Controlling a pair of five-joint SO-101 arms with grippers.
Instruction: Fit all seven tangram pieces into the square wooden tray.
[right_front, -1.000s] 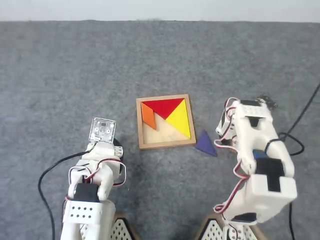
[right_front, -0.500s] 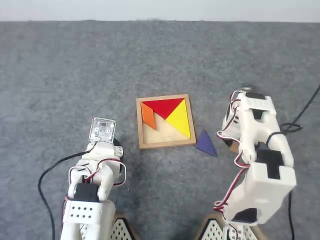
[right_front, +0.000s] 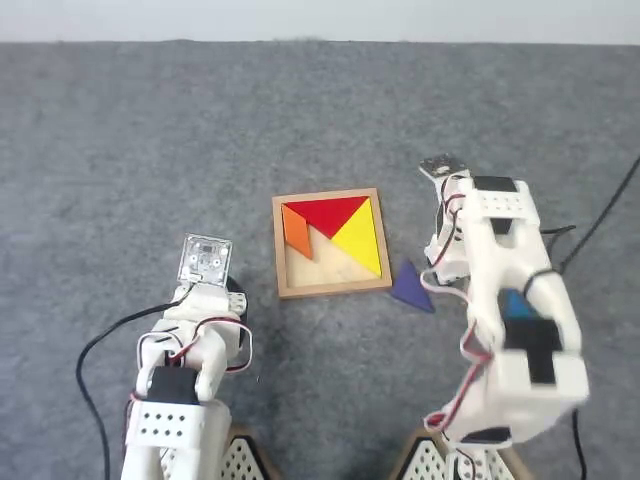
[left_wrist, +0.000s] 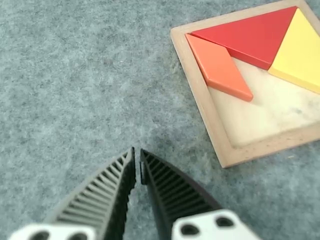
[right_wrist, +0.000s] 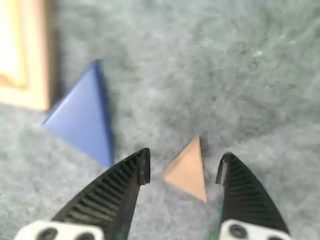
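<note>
Left gripper (left_wrist: 136, 165): closed, its two black fingers pressed together with nothing between them; it hangs over bare grey counter (right_front: 150, 130) to the left of the wooden tray (right_front: 278, 250), off the tray's near left corner and apart from the rim (left_wrist: 198, 102).

Wooden tray: lies flat on the counter between the two arms, square, with a raised pale rim.

Orange parallelogram (right_front: 296, 230): inside the tray, along its left wall (left_wrist: 219, 67), touching the red piece.

Red triangle (right_front: 327, 213): inside the tray against the far wall (left_wrist: 252, 36), with its point towards the tray's middle.

Yellow triangle (right_front: 360, 240): inside the tray against the right wall (left_wrist: 300, 55), meeting the red triangle edge to edge.

Tray floor: the near part, below the orange and yellow pieces, is bare wood.

Blue triangle (right_front: 411, 287): outside the tray, flat on the counter just beside its near right corner (right_wrist: 82, 117).

Tan triangle (right_wrist: 188, 171): small, outside the tray, flat on the counter farther from the tray than the blue triangle and near it.

Right gripper (right_wrist: 182, 167): open, to the right of the tray beyond the blue triangle; the tan triangle lies between its two fingertips, and neither one touches it.
</note>
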